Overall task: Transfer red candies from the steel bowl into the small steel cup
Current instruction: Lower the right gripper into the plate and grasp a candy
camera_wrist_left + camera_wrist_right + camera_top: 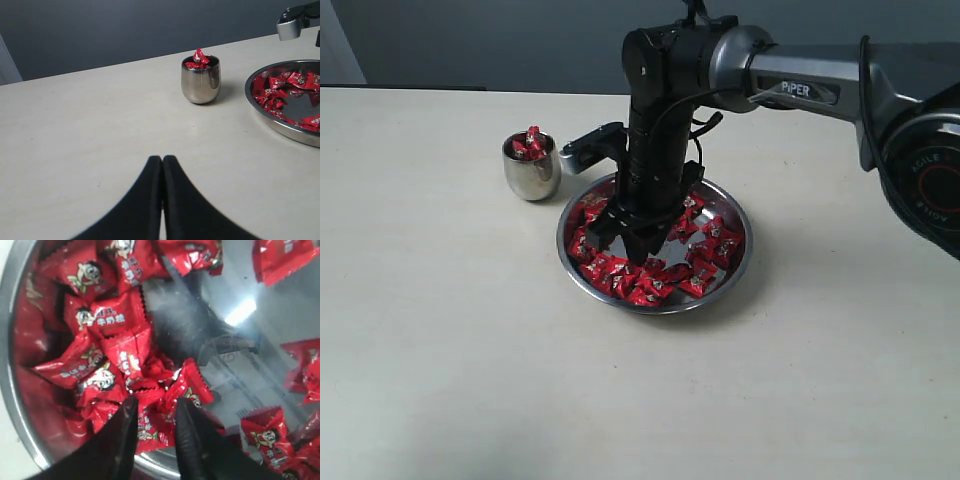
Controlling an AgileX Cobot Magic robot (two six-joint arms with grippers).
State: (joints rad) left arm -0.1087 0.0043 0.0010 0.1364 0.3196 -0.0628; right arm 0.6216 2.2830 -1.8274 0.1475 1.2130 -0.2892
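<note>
A: What sits nearest the lens?

B: In the left wrist view, the left gripper (162,162). Its two black fingers are pressed together on nothing, low over the pale table (440,350). It is well apart from the work, probably to leave the other arm room.

A: And the right gripper (156,402)?

B: It points straight down into the bowl (748,245), at the side where the candies (107,320) are heaped against the wall. That is a sensible spot, since the bowl's middle is mostly bare steel. Its fingers stand a little apart with red wrappers below the tips. It cannot be told whether they pinch any of them or only straddle them.

A: Where does the cup (530,175) stand?

B: Upright, just beside the bowl without touching it, so the carry looks brief. A few candies already poke above its rim, but most lie in the bowl, so the job seems far from done.
</note>
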